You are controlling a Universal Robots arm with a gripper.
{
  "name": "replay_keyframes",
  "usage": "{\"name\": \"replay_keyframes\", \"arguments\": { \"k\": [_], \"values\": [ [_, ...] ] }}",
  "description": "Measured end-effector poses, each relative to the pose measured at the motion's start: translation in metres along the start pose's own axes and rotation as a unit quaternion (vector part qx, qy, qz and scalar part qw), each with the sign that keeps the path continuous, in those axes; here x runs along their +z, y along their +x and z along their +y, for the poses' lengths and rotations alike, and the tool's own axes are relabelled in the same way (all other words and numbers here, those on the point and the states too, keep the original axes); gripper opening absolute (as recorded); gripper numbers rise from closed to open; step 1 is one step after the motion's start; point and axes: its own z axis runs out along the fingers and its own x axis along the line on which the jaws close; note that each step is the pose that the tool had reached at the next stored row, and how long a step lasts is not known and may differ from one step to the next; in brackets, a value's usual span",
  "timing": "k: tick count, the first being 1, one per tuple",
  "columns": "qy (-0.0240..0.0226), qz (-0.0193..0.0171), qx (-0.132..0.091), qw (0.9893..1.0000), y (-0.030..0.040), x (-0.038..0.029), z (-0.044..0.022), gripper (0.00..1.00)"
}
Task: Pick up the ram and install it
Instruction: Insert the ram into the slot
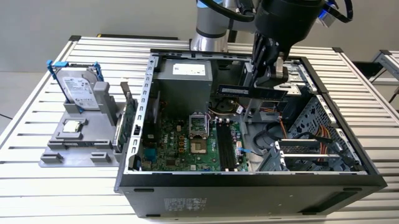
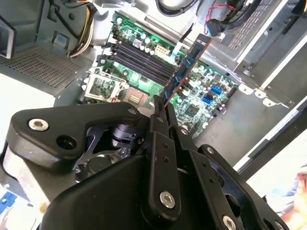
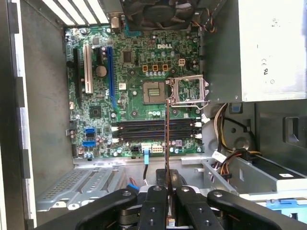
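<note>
The ram point(image 1: 249, 91) is a thin dark-blue stick hanging level above the open computer case, over the motherboard point(image 1: 181, 144). My gripper point(image 1: 269, 82) is shut on the middle of the ram. In the second wrist view the ram point(image 2: 185, 69) juts out from the gripper point(image 2: 161, 109) towards the black memory slots point(image 2: 144, 60). The first wrist view has the ram point(image 3: 167, 139) edge-on, crossing above the slots point(image 3: 156, 129), with the gripper point(image 3: 168, 187) clamped on it. The ram is clear of the board and touches no slot.
A silver power supply point(image 1: 184, 81) fills the case's back. A metal drive cage point(image 1: 311, 140) with orange cables sits at the exterior view's right. Outside the case, a hard drive in a blue bracket point(image 1: 80, 91) stands on a grey fixture point(image 1: 78, 144), with a green card point(image 1: 129, 119) beside it.
</note>
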Motion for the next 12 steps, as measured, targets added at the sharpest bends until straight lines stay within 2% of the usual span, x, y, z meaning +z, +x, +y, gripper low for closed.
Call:
{"name": "replay_keyframes", "arguments": {
  "k": [12],
  "values": [
    [0.0,0.0,0.0,1.0,-0.0048,0.0001,-0.0002,0.0]
  ]
}}
